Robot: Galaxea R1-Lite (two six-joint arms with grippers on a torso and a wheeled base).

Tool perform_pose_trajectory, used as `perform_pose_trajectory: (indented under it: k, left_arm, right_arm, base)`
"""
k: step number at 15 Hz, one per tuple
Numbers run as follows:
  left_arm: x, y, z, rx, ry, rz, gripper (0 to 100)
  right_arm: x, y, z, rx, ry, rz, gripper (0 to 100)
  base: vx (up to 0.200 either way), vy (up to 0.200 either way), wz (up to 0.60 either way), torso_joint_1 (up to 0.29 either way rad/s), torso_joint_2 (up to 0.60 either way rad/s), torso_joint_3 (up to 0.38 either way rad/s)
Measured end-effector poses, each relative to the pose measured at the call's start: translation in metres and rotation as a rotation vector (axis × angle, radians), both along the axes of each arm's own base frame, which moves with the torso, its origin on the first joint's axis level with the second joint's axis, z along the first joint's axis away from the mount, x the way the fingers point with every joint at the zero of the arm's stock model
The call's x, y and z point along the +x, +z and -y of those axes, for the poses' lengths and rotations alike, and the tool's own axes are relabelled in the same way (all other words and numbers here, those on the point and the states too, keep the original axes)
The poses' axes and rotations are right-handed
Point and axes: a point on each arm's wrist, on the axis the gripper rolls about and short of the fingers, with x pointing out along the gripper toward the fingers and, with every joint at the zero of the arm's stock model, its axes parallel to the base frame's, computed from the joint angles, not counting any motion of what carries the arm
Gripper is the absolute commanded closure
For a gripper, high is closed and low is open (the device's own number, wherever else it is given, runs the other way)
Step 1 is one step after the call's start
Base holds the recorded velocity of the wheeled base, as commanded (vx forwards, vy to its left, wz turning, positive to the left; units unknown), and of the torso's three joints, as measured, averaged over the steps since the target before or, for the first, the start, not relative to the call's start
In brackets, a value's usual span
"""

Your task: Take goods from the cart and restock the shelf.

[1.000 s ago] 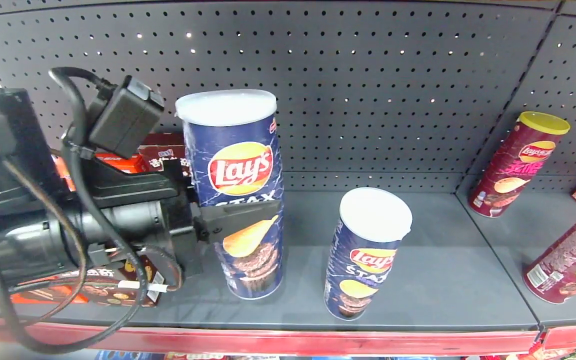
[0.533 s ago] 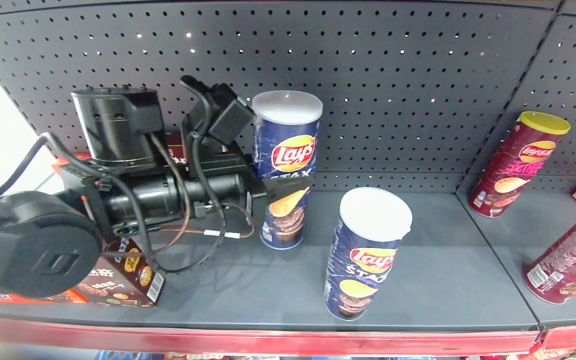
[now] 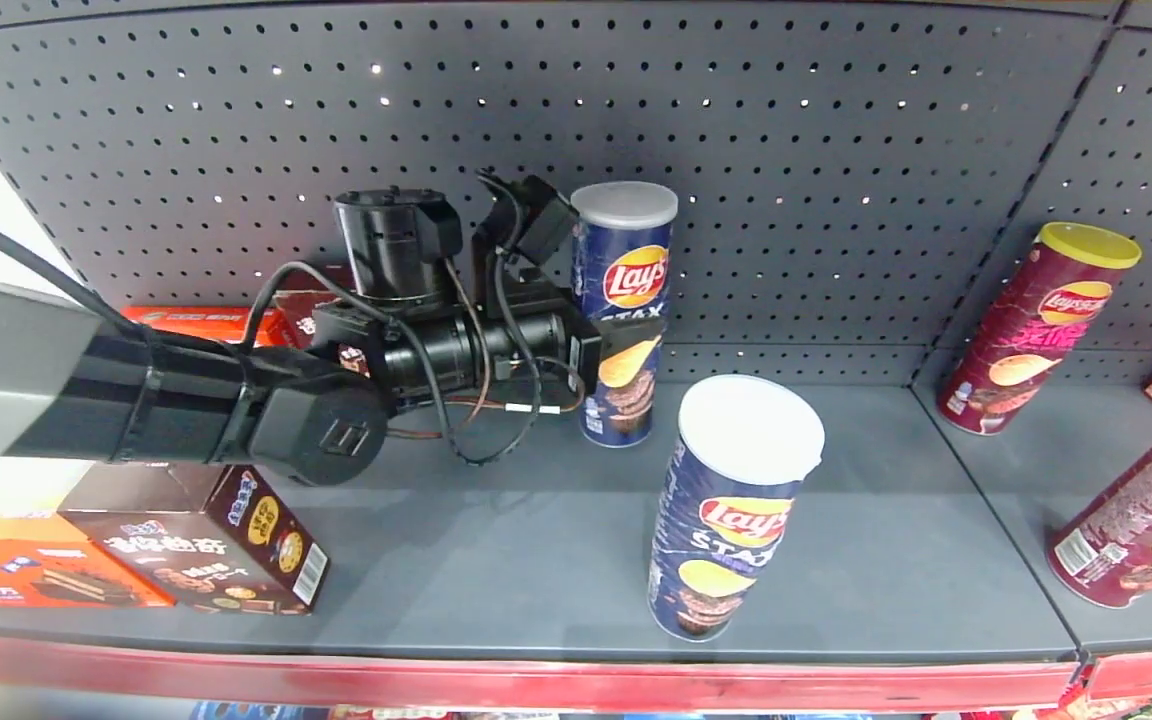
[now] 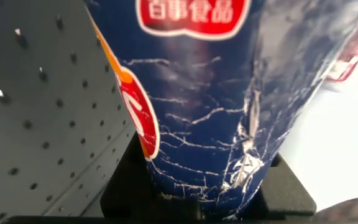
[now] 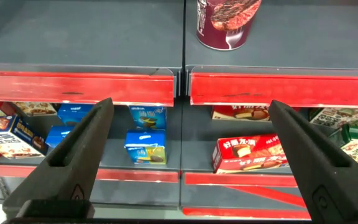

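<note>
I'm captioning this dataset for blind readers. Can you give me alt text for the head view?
The left gripper holds a blue chip can upright near the pegboard at the back of a grey shelf. A second blue can stands nearer the front edge, with maroon cans to its right.

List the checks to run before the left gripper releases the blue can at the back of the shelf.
1. Grip: left gripper shut on the held blue can: ok.
2. Held blue can upright: ok.
3. Its base seated on the shelf: cannot tell.
4. Gap to the front blue can: ok, they stand apart.
5. Clearance from the pegboard back panel: cannot tell.
6. Spare hand: right gripper open, holding nothing: ok.
</note>
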Motion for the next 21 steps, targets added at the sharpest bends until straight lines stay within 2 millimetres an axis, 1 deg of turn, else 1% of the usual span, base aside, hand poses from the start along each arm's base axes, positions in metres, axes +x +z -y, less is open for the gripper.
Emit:
perform_pose_trajectory:
  k: [3, 7, 11, 16, 17, 21]
  left_arm:
    - [0.013, -0.013, 0.001, 0.005, 0.009, -0.009, 100]
    - [0.026, -0.020, 0.010, -0.006, 0.003, 0.012, 100]
    - [0.034, -0.028, 0.019, -0.004, -0.009, 0.022, 100]
    - [0.038, -0.037, 0.025, -0.003, -0.017, 0.023, 100]
    - [0.039, -0.039, 0.026, -0.003, -0.018, 0.022, 0]
    - [0.037, -0.044, 0.029, 0.002, -0.016, 0.004, 0]
  right_arm:
    - [0.000, 0.000, 0.000, 0.000, 0.000, -0.001, 0]
    - [0.000, 0.000, 0.000, 0.000, 0.000, -0.001, 0]
    - [0.000, 0.000, 0.000, -0.001, 0.000, -0.001, 0]
    - [0.000, 0.000, 0.000, 0.000, 0.000, -0.001, 0]
    - [0.000, 0.000, 0.000, -0.001, 0.000, -0.001, 0]
    - [0.000, 0.000, 0.000, 0.000, 0.000, -0.002, 0]
  base:
    - [0.000, 0.000, 0.00, 0.000, 0.00, 0.000]
    - [0.000, 0.000, 0.00, 0.000, 0.00, 0.000]
    - [0.000, 0.000, 0.00, 0.000, 0.00, 0.000]
    - [0.000, 0.000, 0.00, 0.000, 0.00, 0.000]
    - [0.000, 0.000, 0.00, 0.000, 0.00, 0.000]
    - [0.000, 0.000, 0.00, 0.000, 0.00, 0.000]
